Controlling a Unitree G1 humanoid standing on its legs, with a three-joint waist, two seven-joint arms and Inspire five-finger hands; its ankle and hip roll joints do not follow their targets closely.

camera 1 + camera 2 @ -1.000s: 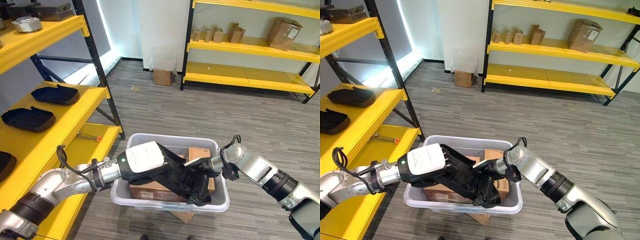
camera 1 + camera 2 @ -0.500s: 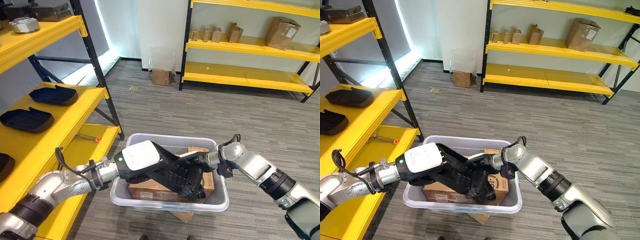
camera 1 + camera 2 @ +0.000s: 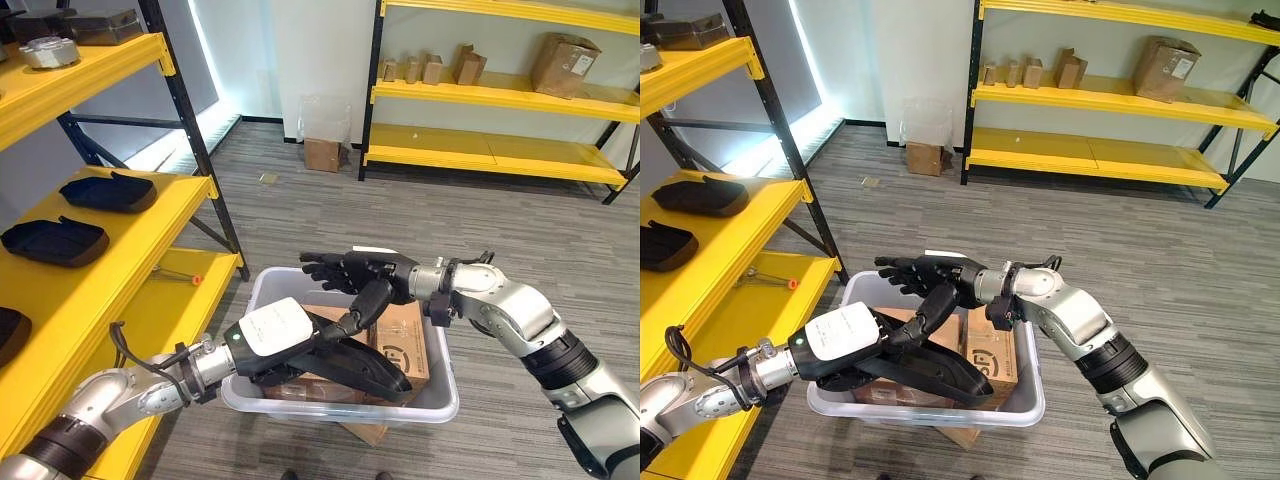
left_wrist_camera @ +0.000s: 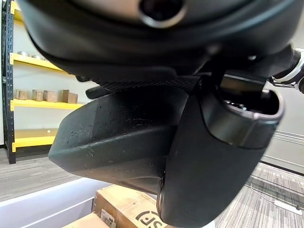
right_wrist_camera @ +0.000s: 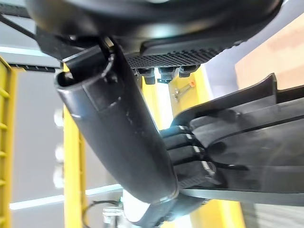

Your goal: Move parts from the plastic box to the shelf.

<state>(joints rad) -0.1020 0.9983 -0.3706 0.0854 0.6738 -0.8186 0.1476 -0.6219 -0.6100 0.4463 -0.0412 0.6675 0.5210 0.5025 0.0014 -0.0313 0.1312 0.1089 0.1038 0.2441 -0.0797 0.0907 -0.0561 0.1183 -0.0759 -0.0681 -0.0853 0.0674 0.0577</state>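
Grey striped carpet runs between yellow shelves (image 3: 120, 250), and a pale plastic box (image 3: 430, 395) sits on it near the robot. Above the box the left hand (image 3: 345, 335) clasps a long black moulded part (image 3: 355, 368), its thumb underneath – the part hangs over the cardboard boxes (image 3: 405, 340) inside. Just above it, the right hand (image 3: 350, 270) hovers with fingers spread and holding nothing. Similar black parts (image 3: 55, 240) lie on the left shelf.
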